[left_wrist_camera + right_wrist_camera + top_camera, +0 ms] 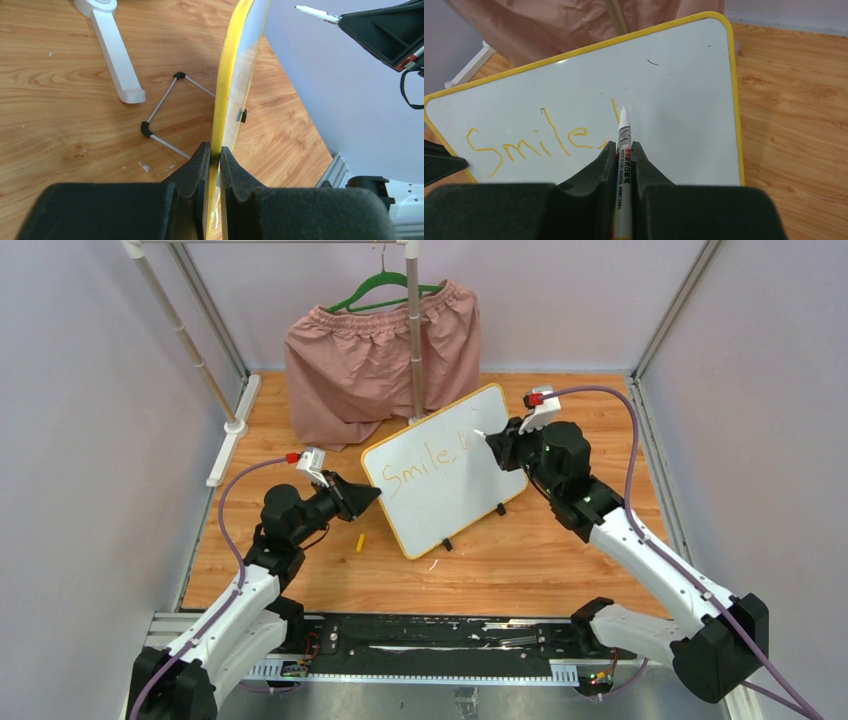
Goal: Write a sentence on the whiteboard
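The whiteboard (455, 485), white with a yellow frame, stands tilted on the wooden floor in front of the pink shorts. Orange writing (420, 468) on it reads "Smile" plus one upright stroke (614, 110). My left gripper (368, 496) is shut on the board's left edge (220, 125). My right gripper (492, 443) is shut on a white marker (623, 150); its tip (623, 109) is a little off the board, just right of the stroke. The marker also shows in the left wrist view (317, 14), beyond the board's edge.
Pink shorts (380, 360) hang on a green hanger from a rack pole (414, 340) behind the board. The rack's white foot (232, 430) lies at the left. A small yellow cap (361, 541) lies on the floor near the board's lower left. A wire stand (165, 112) props the board.
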Available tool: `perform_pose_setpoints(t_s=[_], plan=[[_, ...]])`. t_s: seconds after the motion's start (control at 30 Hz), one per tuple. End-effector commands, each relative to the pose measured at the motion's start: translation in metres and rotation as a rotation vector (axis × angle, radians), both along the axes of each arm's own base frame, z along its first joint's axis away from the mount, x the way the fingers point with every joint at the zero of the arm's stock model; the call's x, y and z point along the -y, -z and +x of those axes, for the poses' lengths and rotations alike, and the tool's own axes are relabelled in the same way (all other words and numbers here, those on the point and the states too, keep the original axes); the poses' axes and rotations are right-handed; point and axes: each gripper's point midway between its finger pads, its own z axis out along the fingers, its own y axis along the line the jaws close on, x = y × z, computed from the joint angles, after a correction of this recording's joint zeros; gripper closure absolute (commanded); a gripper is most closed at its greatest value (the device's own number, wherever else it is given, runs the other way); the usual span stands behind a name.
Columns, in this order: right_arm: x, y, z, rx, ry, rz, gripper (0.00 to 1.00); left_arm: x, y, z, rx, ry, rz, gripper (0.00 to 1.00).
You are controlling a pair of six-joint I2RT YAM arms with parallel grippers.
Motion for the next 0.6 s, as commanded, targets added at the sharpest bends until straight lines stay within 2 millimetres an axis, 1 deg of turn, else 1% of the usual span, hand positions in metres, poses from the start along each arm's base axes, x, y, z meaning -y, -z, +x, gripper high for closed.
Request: perform_pose_setpoints(t_s=[0.0,0.23,0.4,0.57], plan=[[0.001,-0.007,0.011,0.012,0.020,0.014,1.00,0.000,-0.009,-0.001,0.038,0.007,-0.013,1.00],[-0.004,-0.010,0.026,0.016,0.029,0.016,1.00,0.001,-0.008,-0.001,0.034,0.007,-0.013,1.00],[-0.005,-0.015,0.032,0.029,0.036,0.023,1.00,0.001,-0.008,-0.002,0.034,0.009,-0.014,1.00],[-0.005,-0.010,0.039,0.016,0.039,0.014,1.00,0.001,-0.008,-0.001,0.034,0.007,-0.013,1.00]])
